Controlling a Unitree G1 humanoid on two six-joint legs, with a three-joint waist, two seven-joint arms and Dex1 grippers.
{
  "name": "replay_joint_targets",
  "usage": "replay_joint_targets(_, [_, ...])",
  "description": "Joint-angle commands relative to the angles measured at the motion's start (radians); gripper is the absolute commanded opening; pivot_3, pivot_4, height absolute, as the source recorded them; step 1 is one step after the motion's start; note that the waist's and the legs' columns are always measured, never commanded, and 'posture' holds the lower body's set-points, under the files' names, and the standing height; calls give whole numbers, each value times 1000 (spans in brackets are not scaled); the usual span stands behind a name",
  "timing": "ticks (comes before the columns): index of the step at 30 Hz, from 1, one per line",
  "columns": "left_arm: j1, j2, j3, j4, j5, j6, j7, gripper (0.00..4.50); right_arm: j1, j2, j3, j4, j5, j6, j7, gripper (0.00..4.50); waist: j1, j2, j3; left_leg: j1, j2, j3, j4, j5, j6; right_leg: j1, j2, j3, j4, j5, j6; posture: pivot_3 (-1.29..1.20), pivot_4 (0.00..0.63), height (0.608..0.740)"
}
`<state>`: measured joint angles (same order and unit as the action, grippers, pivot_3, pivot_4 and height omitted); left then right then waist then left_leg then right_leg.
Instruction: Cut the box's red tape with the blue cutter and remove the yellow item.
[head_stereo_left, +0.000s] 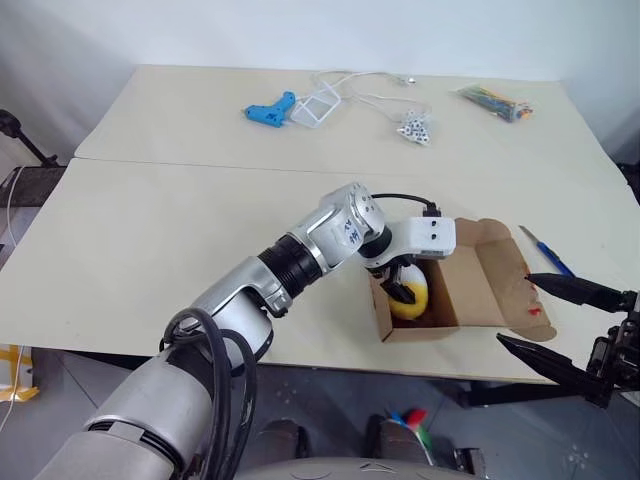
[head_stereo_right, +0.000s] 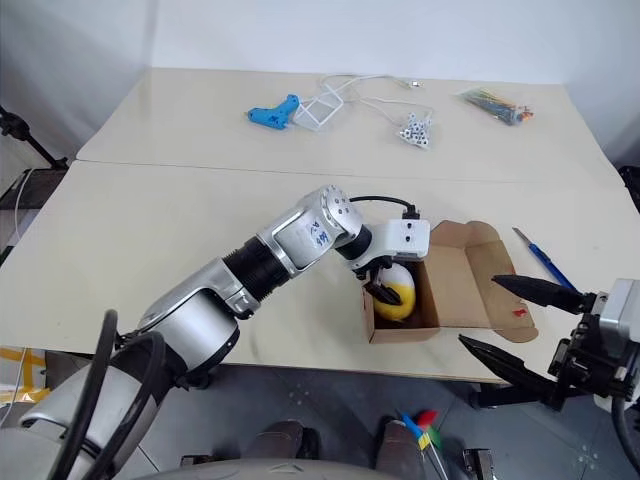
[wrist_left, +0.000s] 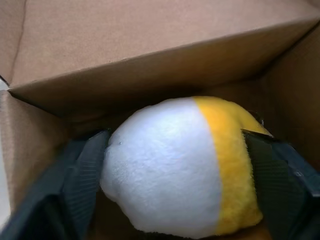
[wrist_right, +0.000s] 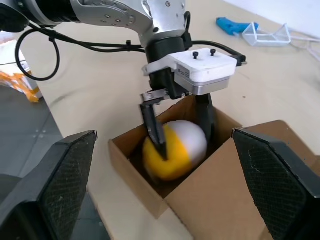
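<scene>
Your left gripper (head_stereo_right: 390, 285) reaches down into the opened box (head_stereo_right: 440, 290), fingers bracketing the yellow item (head_stereo_right: 397, 290) to lift it, grip unconfirmed, while your right gripper (head_stereo_right: 505, 320) hangs wide open, empty, near edge right.

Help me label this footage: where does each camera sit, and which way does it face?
Head stereo pair: looks down over the table; left arm reaches into the open brown cardboard box, right claw at the table edge.
Left wrist: inside the box; black fingers flank the yellow-and-white plush ball.
Right wrist: faces the left claw.
All views share the ball.
</scene>
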<state>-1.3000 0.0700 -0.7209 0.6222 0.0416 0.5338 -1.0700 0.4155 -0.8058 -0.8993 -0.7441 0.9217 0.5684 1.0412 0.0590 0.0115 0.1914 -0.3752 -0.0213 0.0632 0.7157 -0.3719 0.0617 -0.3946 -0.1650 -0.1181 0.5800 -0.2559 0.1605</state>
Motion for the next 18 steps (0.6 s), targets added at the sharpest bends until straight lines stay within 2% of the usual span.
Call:
replay_joint_targets(1, [-9,-7,9,41,64,-52,17,2766,1,16,-7,-6,-10,-93,61,4500,-1,0,0,0,0,0,0,0,0,0,0,0,0,0,0,0,150,740])
replay_joint_targets(8, [-12,-7,84,82,83,-116,21,908,62,37,-55,131,-80,-210,181,4500,-2,-1,1,0,0,1,1,-1,1,0,0,1,0,0,0,0,150,740])
replay_joint_targets(11, [-17,-8,210,66,-1,-80,-5,260,83,30,-102,229,-93,-246,231,4500,-3,-1,1,0,0,1,0,-1,2,0,0,1,0,0,0,0,150,740])
replay_joint_targets(16, [12,32,422,49,-165,-129,-101,132,36,23,-74,229,-51,-244,202,4500,-11,-1,0,0,0,1,0,-1,2,-1,0,0,2,0,0,0,150,740])
replay_joint_targets(18, [25,60,463,47,-182,-152,-117,132,16,27,-55,221,-38,-243,190,4500,-11,-1,0,0,1,1,0,-1,1,-2,0,0,3,0,0,0,150,740])
